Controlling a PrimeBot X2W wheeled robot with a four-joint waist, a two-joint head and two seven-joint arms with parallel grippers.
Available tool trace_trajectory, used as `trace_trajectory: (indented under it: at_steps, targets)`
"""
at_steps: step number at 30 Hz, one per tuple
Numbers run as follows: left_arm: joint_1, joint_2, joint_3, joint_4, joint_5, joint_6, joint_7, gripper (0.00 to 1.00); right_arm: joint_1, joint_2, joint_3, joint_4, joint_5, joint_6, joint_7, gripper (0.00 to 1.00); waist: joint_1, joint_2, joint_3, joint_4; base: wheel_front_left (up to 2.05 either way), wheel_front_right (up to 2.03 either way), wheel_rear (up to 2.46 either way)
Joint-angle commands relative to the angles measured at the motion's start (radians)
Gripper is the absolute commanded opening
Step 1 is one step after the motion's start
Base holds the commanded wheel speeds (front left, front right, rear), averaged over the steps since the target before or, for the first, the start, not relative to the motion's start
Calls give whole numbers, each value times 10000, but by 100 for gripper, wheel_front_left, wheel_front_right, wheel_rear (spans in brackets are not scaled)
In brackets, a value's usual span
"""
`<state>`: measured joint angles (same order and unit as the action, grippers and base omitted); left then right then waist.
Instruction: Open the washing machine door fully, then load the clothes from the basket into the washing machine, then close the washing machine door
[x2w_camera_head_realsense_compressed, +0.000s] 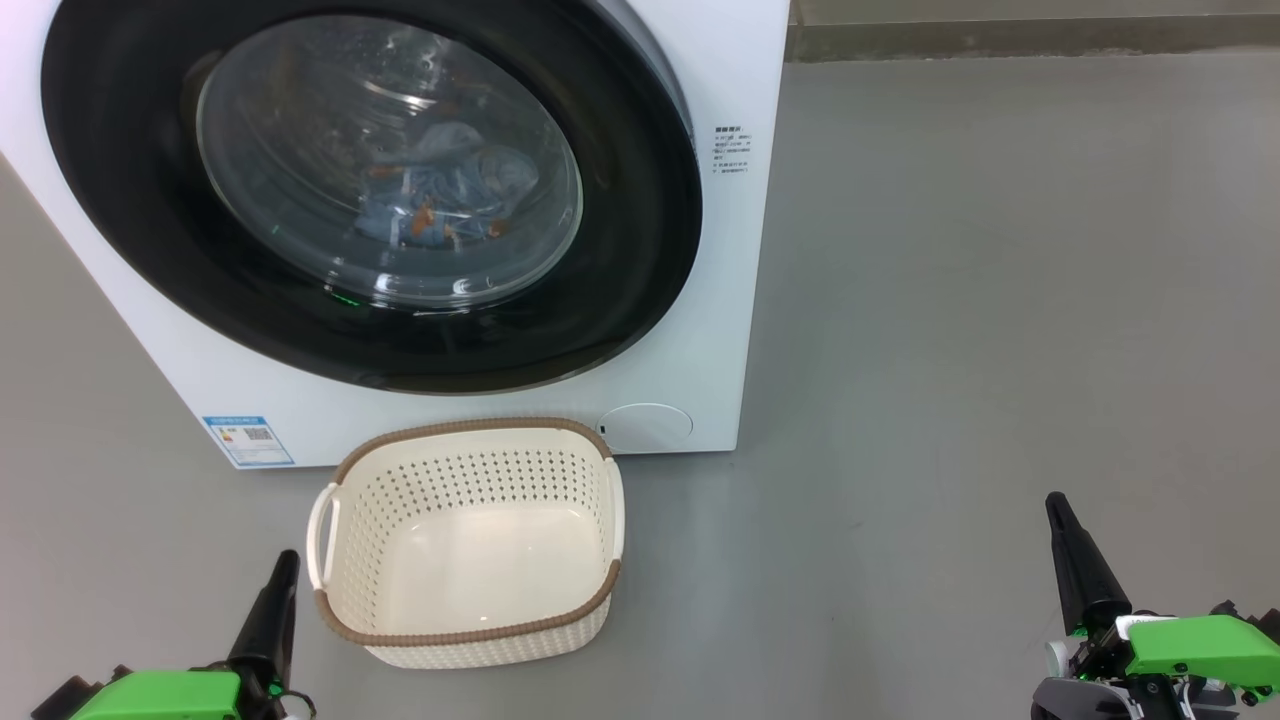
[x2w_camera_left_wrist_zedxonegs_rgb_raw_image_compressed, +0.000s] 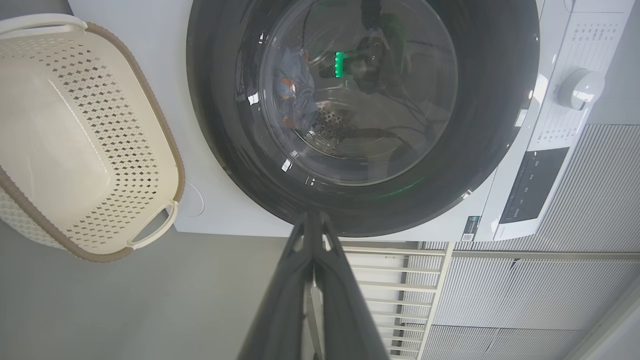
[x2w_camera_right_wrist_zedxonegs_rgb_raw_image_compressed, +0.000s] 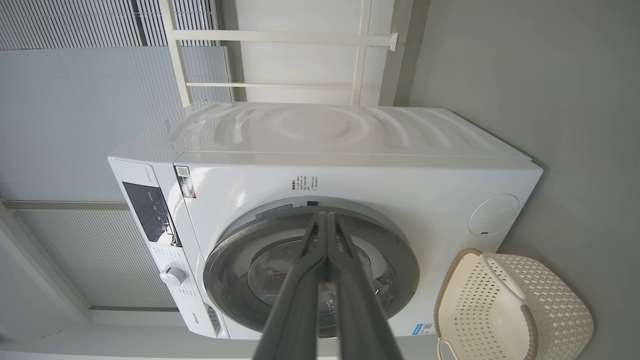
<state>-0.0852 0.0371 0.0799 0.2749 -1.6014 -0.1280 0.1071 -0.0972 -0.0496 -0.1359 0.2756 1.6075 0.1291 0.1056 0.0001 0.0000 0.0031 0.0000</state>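
The white washing machine (x2w_camera_head_realsense_compressed: 690, 330) fills the upper left of the head view. Its round black-ringed door (x2w_camera_head_realsense_compressed: 150, 240) lies flat against the front. Through the glass I see light blue clothes (x2w_camera_head_realsense_compressed: 450, 195) with orange prints inside the drum. The cream basket (x2w_camera_head_realsense_compressed: 465, 480) stands on the floor just in front of the machine, with nothing in it. My left gripper (x2w_camera_head_realsense_compressed: 286, 558) sits low at the basket's left, shut and holding nothing. My right gripper (x2w_camera_head_realsense_compressed: 1054, 502) is far to the right over bare floor, shut too. The clothes (x2w_camera_left_wrist_zedxonegs_rgb_raw_image_compressed: 295, 92) and basket (x2w_camera_left_wrist_zedxonegs_rgb_raw_image_compressed: 75, 140) also show in the left wrist view.
Grey floor (x2w_camera_head_realsense_compressed: 1000, 300) spreads wide to the right of the machine. A round flap (x2w_camera_head_realsense_compressed: 645, 427) sits low on the machine's front beside the basket. A white rail (x2w_camera_right_wrist_zedxonegs_rgb_raw_image_compressed: 280, 36) and ribbed wall panels (x2w_camera_right_wrist_zedxonegs_rgb_raw_image_compressed: 75, 100) stand behind the machine.
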Motion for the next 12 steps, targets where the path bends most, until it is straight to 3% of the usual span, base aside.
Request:
trace_trajectory:
  at_steps: [1, 12]
  targets:
    - [-229, 133, 348, -296, -64, -27, 68, 0, -108, -11, 216, -309, 6, 16, 80, 0, -1, 0, 0, 0, 0, 0, 0]
    - [-229, 133, 349, -297, -64, -27, 69, 0, -108, -10, 214, -309, 5, 16, 81, 0, -1, 0, 0, 0, 0, 0, 0]
